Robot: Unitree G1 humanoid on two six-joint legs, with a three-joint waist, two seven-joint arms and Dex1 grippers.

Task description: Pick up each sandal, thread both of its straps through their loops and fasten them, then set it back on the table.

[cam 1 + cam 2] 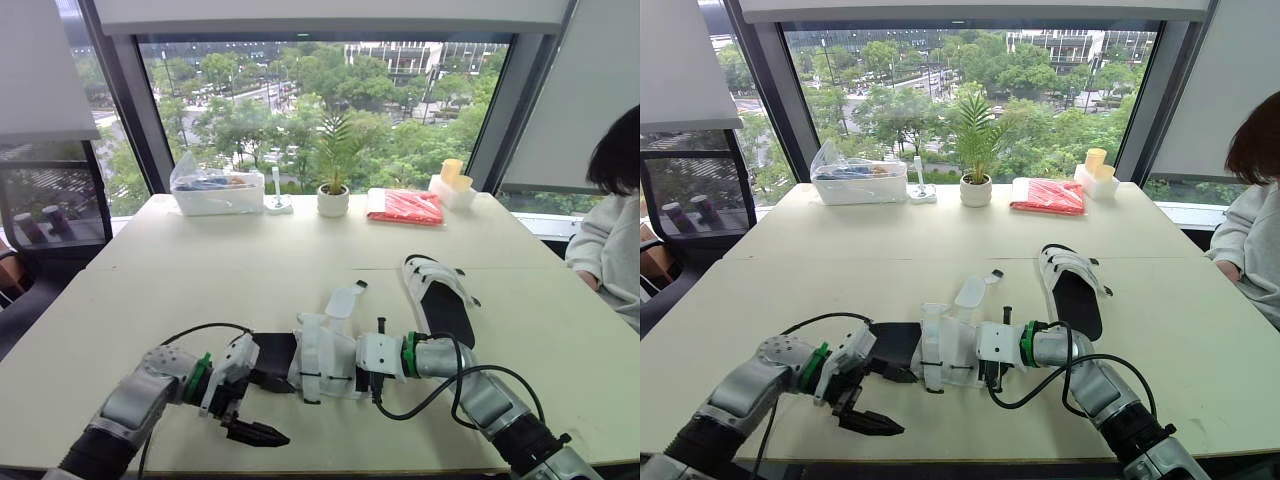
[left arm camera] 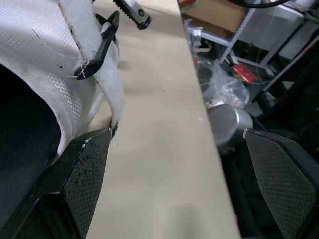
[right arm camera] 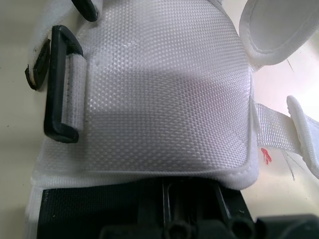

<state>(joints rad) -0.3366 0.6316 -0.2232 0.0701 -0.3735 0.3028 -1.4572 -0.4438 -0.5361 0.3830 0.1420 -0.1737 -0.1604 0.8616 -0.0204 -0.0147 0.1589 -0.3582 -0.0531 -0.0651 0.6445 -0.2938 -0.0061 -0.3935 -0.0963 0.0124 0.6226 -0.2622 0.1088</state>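
One sandal (image 1: 325, 360): 6 o'clock, unfastened.
Left claw (image 1: 280, 410): released.
Right claw (image 1: 375, 360): cannot be told.
Next: strap (image 1: 342, 300) to be threaded through loop (image 3: 60, 84).

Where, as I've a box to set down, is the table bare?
Bare: the cream table's left half, in front of the clear plastic tub; also the middle strip between the white plant pot and the white strapped sandal lying flat. Crowded: around the other white sandal, near edge.
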